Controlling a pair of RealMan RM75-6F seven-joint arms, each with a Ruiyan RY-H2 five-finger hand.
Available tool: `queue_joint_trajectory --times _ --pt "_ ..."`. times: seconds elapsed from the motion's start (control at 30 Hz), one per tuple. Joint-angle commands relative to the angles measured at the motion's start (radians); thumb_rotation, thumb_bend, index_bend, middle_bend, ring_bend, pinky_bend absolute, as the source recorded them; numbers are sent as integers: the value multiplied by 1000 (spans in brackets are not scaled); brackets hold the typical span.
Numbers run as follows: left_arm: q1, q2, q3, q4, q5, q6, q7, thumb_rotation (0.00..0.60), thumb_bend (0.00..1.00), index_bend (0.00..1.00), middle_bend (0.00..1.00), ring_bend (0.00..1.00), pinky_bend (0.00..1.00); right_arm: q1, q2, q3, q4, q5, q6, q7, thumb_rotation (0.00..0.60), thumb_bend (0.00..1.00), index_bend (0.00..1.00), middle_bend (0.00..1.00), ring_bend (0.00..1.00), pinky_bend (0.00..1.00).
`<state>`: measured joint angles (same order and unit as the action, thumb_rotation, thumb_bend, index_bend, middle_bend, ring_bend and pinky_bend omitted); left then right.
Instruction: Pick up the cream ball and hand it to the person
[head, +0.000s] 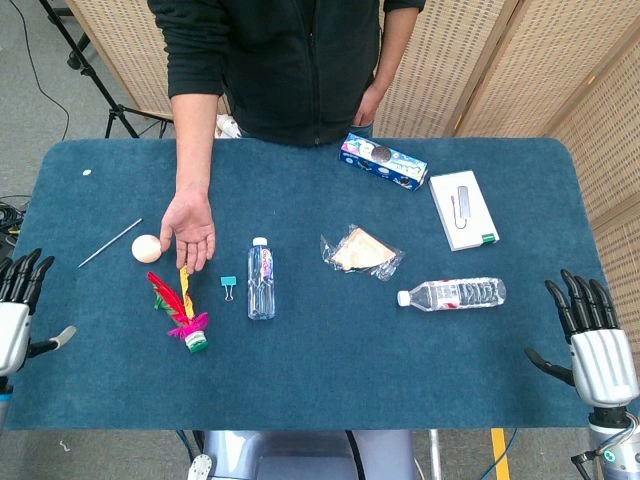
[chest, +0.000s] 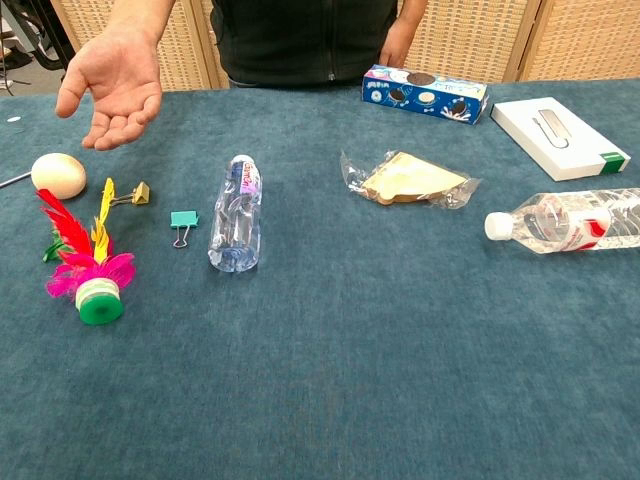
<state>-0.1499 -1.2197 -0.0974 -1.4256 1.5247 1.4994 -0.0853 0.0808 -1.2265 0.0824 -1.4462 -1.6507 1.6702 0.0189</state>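
Observation:
The cream ball lies on the blue table at the left, just beside the person's outstretched, palm-up hand. My left hand hovers at the table's left edge, fingers spread and empty, well short of the ball. My right hand stands open at the right edge, far from the ball. Neither hand shows in the chest view.
Near the ball lie a thin metal rod, a feathered shuttlecock, a teal binder clip and a small bottle. Further right: a wrapped sandwich, a larger bottle, a cookie box, a white box.

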Motion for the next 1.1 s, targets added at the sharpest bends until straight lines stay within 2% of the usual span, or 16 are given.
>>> queue_joint_trajectory --times 0.03,0.23,0.5,0.63,0.73,0.8,0.83,0.9,0.97,1.03,1.1 --pt "-208 -58 -74 159 -113 -338 -21 600 0 0 0 0 0 11 -1 10 2 38 -41 -3 600 0 0 0 0 43" --pt "-356 -155 -97 349 -160 -553 -58 600 0 0 0 0 0 26 -9 24 14 84 -87 -18 600 0 0 0 0 43" --pt "-493 -323 -77 615 -161 -729 -121 600 0 0 0 0 2 43 -27 42 50 147 -146 -26 600 0 0 0 0 37" --pt "-526 -390 -71 707 -170 -766 -112 600 0 0 0 2 81 46 -30 46 55 163 -157 -29 600 0 0 0 0 34" --pt "-548 -427 -64 762 -173 -795 -105 600 0 18 52 62 172 48 -31 44 59 168 -169 -28 600 0 0 0 0 34" --pt "-555 -454 -57 797 -163 -786 -108 600 0 80 144 135 258 50 -29 41 61 171 -179 -30 600 0 0 0 0 34" --pt "-557 -468 -55 815 -161 -778 -108 600 4 152 216 189 313 51 -29 40 60 173 -182 -31 600 0 0 0 0 34" --pt "-559 -490 -54 842 -157 -760 -115 600 44 325 362 303 410 52 -28 39 59 174 -186 -31 600 0 0 0 0 34" --pt "-554 -506 -54 864 -155 -729 -121 600 130 533 517 430 513 51 -26 39 55 173 -184 -31 600 0 0 0 0 34" --pt "-548 -512 -50 877 -152 -710 -118 600 181 621 581 484 556 51 -24 38 52 172 -183 -29 600 0 0 0 0 34" --pt "-542 -509 -50 877 -153 -696 -121 600 222 660 610 509 574 51 -23 37 50 173 -184 -27 600 0 0 0 0 34"
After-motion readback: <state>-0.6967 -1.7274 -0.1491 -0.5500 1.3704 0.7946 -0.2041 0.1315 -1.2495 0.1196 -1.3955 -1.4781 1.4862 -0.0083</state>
